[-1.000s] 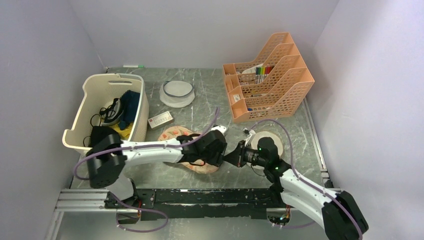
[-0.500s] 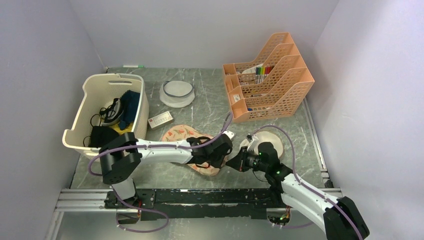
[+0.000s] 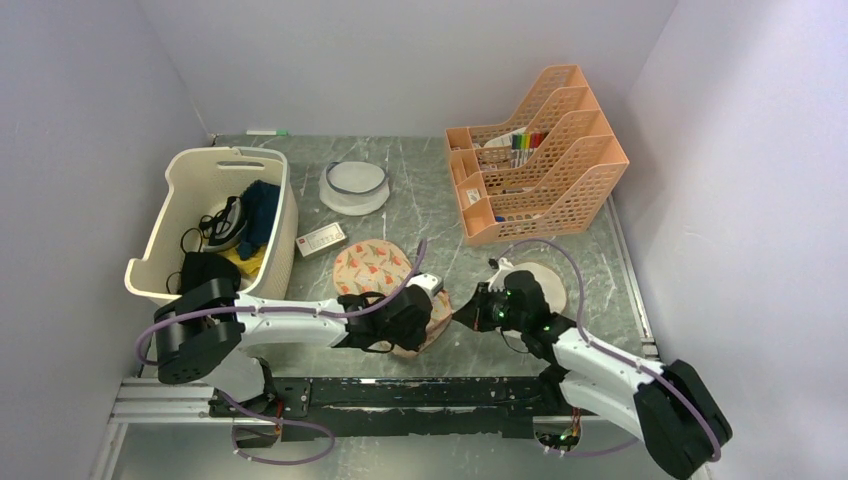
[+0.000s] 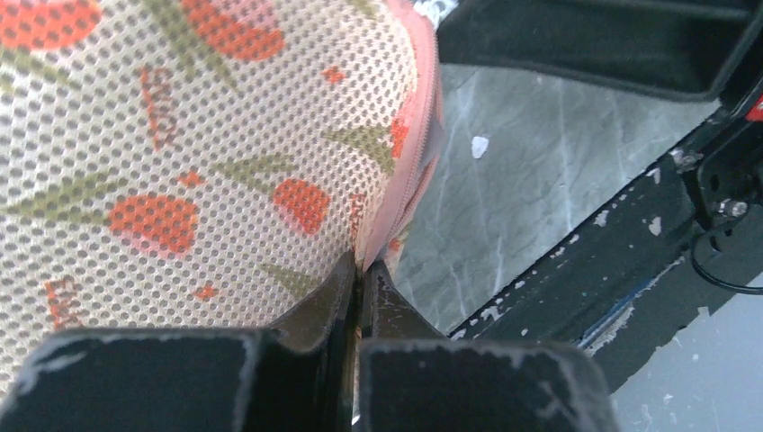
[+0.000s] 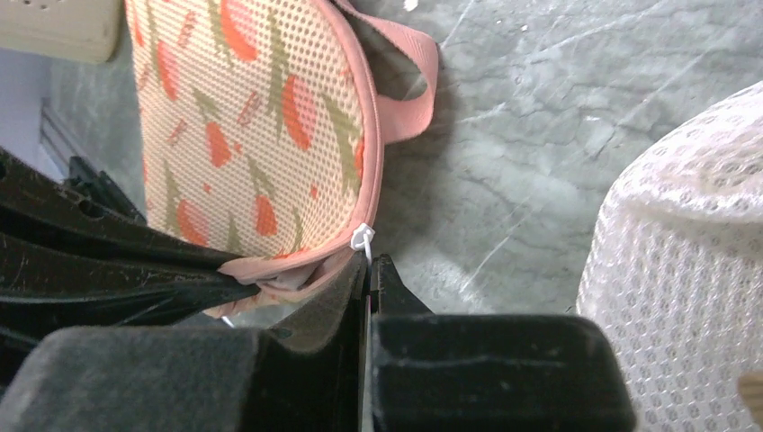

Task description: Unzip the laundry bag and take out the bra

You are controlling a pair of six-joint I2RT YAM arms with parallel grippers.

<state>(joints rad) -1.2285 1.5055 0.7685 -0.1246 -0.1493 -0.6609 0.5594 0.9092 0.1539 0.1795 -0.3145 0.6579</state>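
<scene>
The laundry bag [image 3: 372, 268] lies flat near the table's front, peach mesh with red floral print. In the left wrist view [image 4: 180, 162] it fills the left side of the frame. My left gripper [image 3: 437, 318] [image 4: 363, 270] is shut on the bag's pink zip edge [image 4: 423, 153] at the near lobe. My right gripper [image 3: 458, 316] [image 5: 369, 263] is shut on the white zip pull [image 5: 363, 238] at the bag's edge [image 5: 270, 117], right beside the left fingers. The pink loop [image 5: 416, 85] lies on the table. The seam gapes a little, showing pale lining. The bra is hidden.
A cream basket [image 3: 230, 153] with dark clothes stands at the left. A round white dish [image 3: 353, 187] and a small white box [image 3: 322, 240] lie behind the bag. An orange file rack [image 3: 540, 160] stands back right. A white mesh disc [image 3: 548, 278] [image 5: 684, 270] lies beside my right gripper. A black rail [image 4: 630, 270] runs in front.
My left gripper has pulled back toward the near left, uncovering the bag's far lobe. My right gripper has shifted slightly left and stays at the bag's edge.
</scene>
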